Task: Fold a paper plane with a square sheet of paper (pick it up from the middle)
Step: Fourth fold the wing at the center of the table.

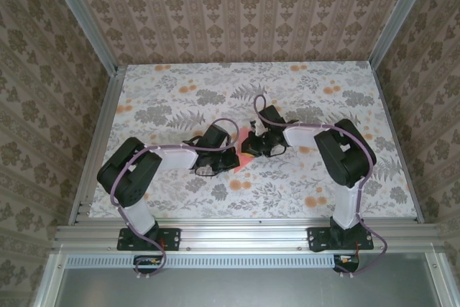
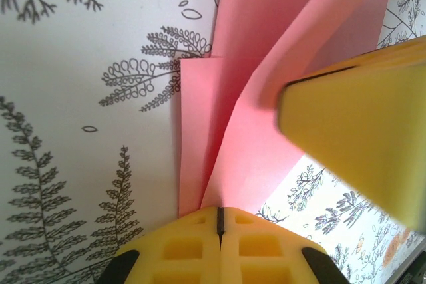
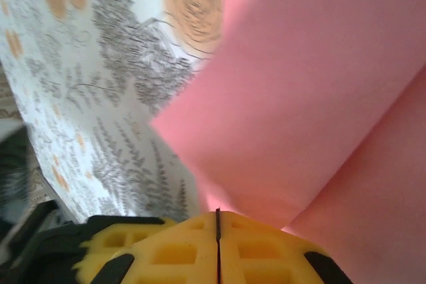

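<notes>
The left gripper [image 2: 218,221] and right gripper [image 3: 217,221] each clamp the paper [image 2: 266,51], stretched between them mid-way across the table [image 1: 180,77] — any pull apart may tear it, or a slip may skew the crease.

Surroundings: floral-print table top [image 1: 180,98] inside a wallpapered enclosure.
Grey ferns and orange blossoms are printed on the white surface. It is bordered by aluminium frame rails [image 1: 244,231]; beige damask wallpaper [image 1: 237,12] is seen behind and at both sides.
</notes>
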### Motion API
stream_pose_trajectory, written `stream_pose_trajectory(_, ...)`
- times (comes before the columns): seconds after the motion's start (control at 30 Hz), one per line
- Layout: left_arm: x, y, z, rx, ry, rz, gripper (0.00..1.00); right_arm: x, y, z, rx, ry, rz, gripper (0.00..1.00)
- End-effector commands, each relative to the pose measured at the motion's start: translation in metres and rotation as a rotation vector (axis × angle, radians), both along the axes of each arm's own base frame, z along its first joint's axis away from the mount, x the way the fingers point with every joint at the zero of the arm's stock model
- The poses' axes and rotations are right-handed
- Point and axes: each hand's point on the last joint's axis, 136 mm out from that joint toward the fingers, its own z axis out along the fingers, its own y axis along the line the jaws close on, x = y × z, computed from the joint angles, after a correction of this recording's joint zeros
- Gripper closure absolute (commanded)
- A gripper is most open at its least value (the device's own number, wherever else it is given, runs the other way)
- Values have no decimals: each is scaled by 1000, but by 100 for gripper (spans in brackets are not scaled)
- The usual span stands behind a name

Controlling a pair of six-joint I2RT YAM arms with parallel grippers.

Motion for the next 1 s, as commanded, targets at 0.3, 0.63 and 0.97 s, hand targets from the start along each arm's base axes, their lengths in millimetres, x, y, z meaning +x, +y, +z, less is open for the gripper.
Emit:
stream_pose_trajectory(0.3,-25,14,-23,81,85,-45,95,-8,1,-3,22,9,19,91)
stream_pose_trajectory(0.63,-35,21,-35,117,126,-55,96,7,-4,-30,-36,37,5,92)
stream_pose_trajectory(0.97,-45,34,-49,165,169,-39,97,27,-13,-23,-51,24,-34,91)
